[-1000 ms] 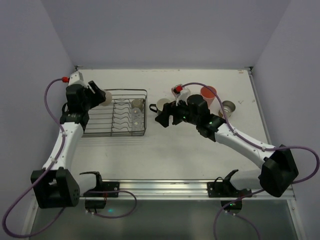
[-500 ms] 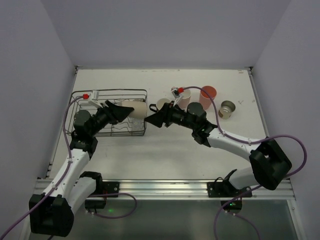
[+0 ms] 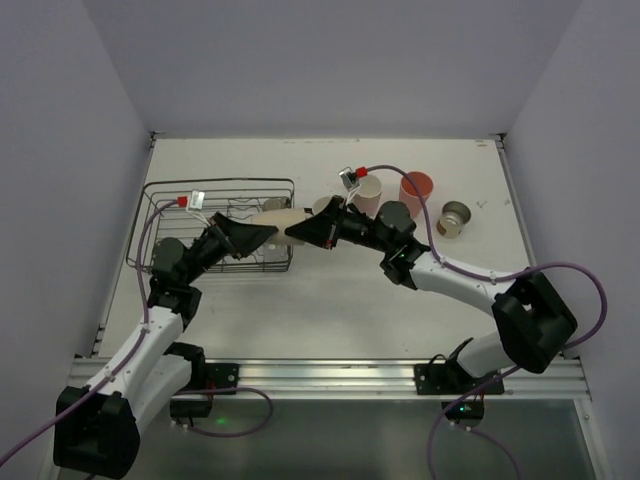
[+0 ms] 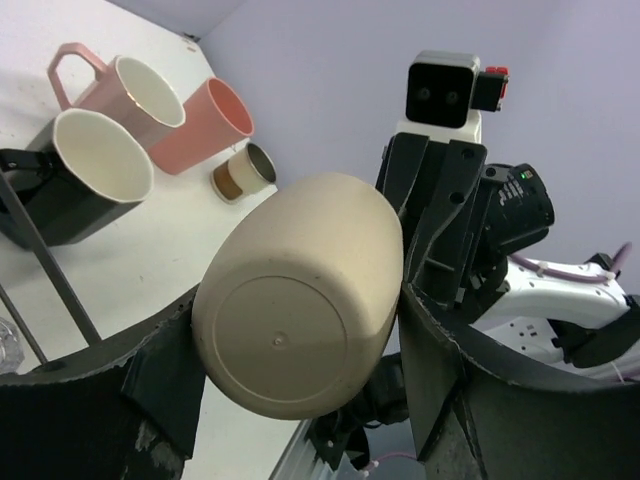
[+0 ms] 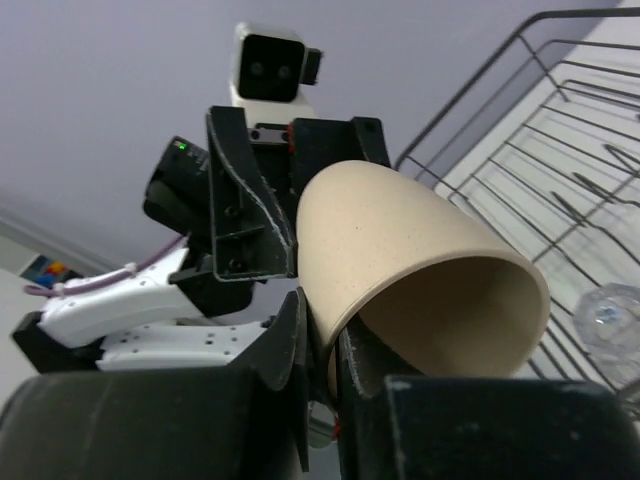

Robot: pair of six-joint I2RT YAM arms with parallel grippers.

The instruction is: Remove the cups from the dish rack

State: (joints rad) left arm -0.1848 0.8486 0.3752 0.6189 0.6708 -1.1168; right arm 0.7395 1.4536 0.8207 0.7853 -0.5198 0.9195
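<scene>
A beige cup (image 3: 283, 224) hangs on its side in the air just past the right end of the dish rack (image 3: 220, 186), held between both grippers. My left gripper (image 3: 262, 232) grips its base end; in the left wrist view the cup (image 4: 300, 290) sits between the fingers of that gripper (image 4: 300, 325). My right gripper (image 3: 305, 232) is shut on the cup's rim: in the right wrist view one finger is outside the wall and one inside the mouth of the cup (image 5: 400, 270), at the gripper (image 5: 322, 325). A clear glass (image 5: 605, 320) lies in the rack (image 5: 560, 110).
On the table right of the rack stand a black mug (image 4: 70, 190), a pink mug (image 3: 368, 192), a salmon tumbler (image 3: 415, 190) and a metallic cup (image 3: 454, 217). The right arm reaches across in front of them. White walls close in the table.
The left arm swung the beige cup from the back middle of the rack to its right end. The right gripper, open before, came up to it and shut on its rim.
</scene>
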